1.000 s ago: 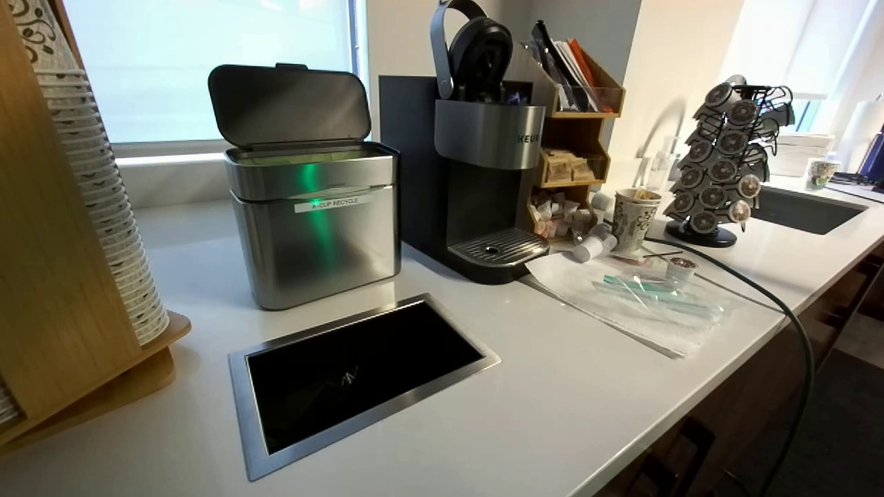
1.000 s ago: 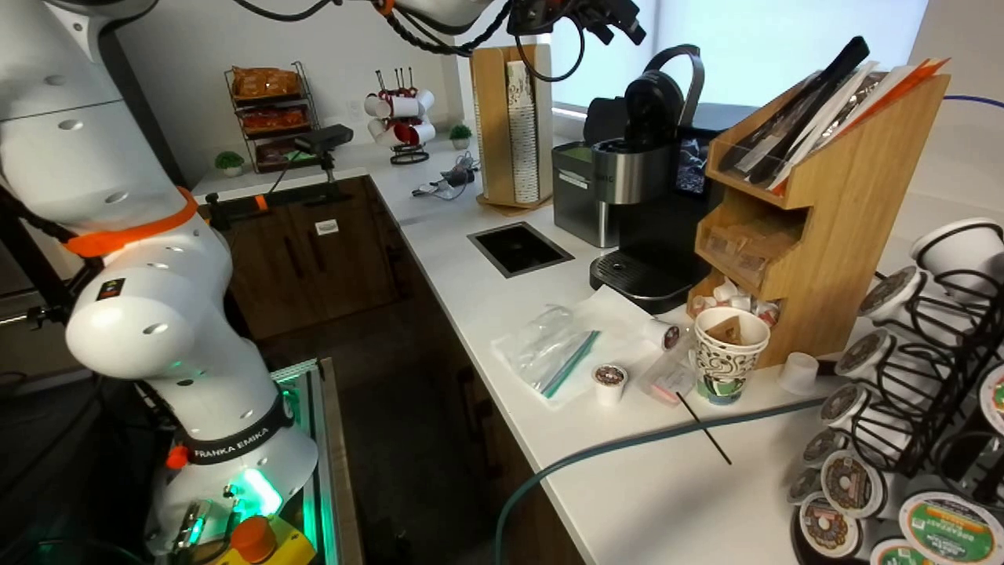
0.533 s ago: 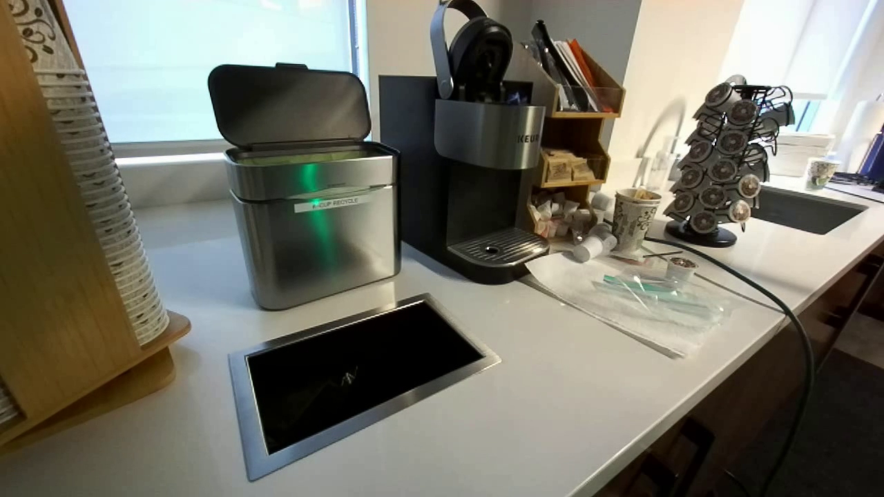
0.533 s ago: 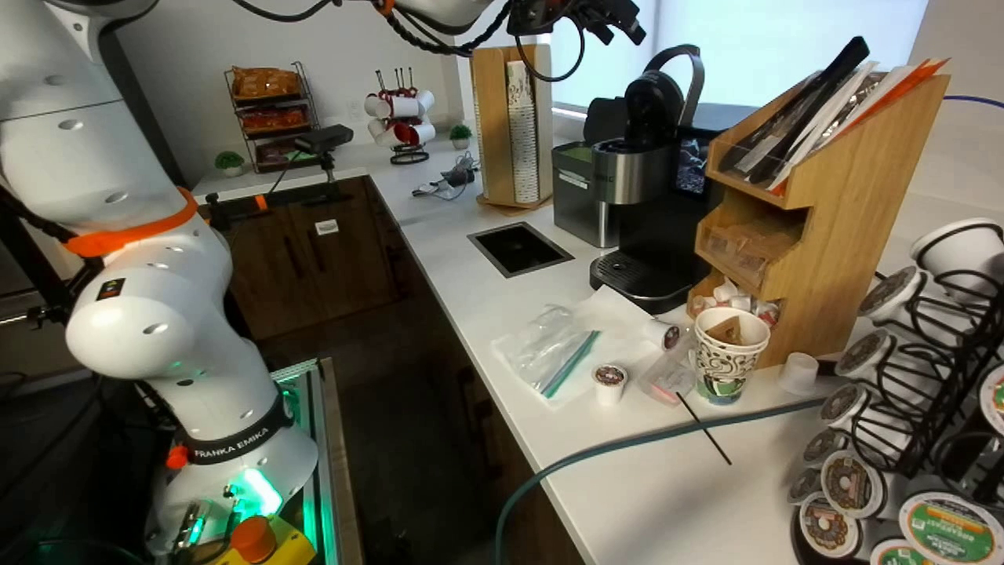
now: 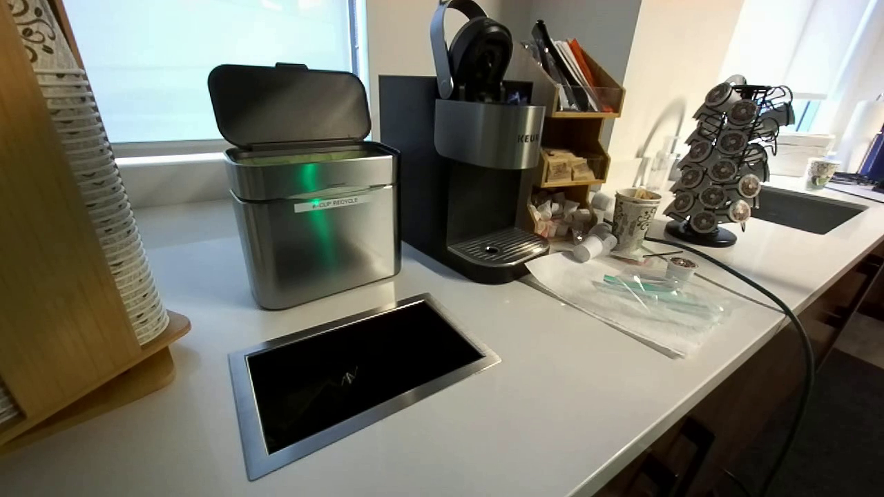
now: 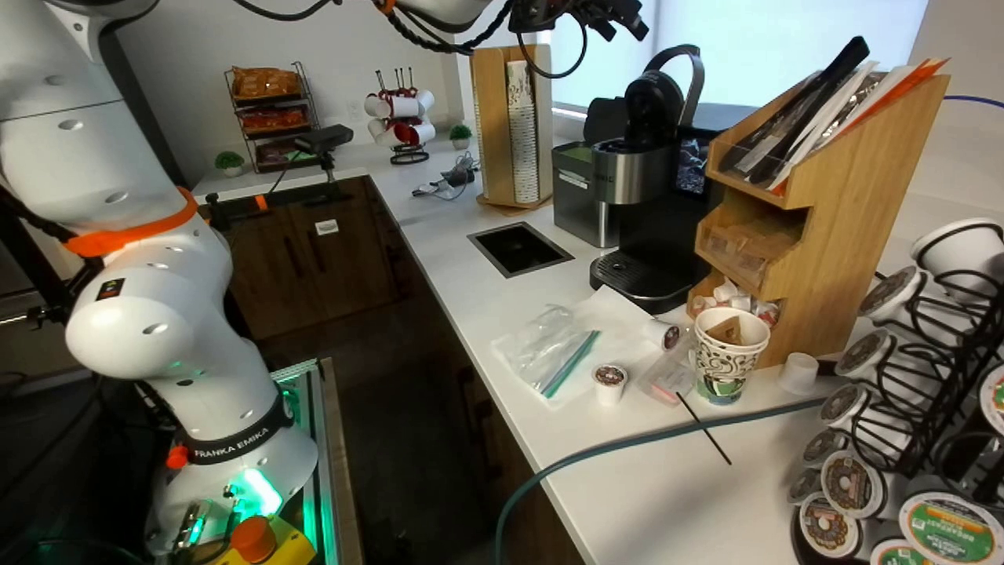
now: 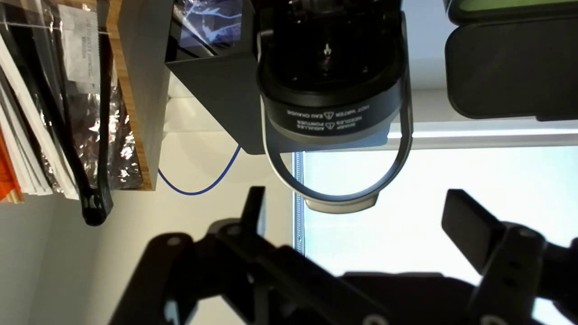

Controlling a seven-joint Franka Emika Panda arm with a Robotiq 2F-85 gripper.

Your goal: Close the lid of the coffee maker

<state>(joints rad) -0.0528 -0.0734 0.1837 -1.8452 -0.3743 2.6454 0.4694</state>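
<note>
The coffee maker (image 5: 487, 138) stands on the counter beside the steel bin; it also shows in an exterior view (image 6: 627, 176). Its dark lid (image 5: 481, 59) is raised upright, with the loop handle (image 5: 440, 48) standing up behind it. The raised lid also shows in an exterior view (image 6: 653, 102) and upside down in the wrist view (image 7: 329, 119), with the handle's end (image 7: 341, 205) between the finger lines. My gripper (image 6: 626, 33) is open and empty, above and apart from the lid. In the wrist view my gripper (image 7: 355, 212) has its fingers wide apart.
The steel bin (image 5: 318, 241) has its flat lid (image 5: 290, 103) open. A wooden organizer (image 6: 863, 196) stands close beside the machine. A cup holder (image 6: 494, 125), a framed counter opening (image 6: 522, 249), a paper cup (image 6: 722, 353) and a pod rack (image 6: 925, 377) stand around.
My gripper has risen very slightly. The lid and coffee maker have not moved.
</note>
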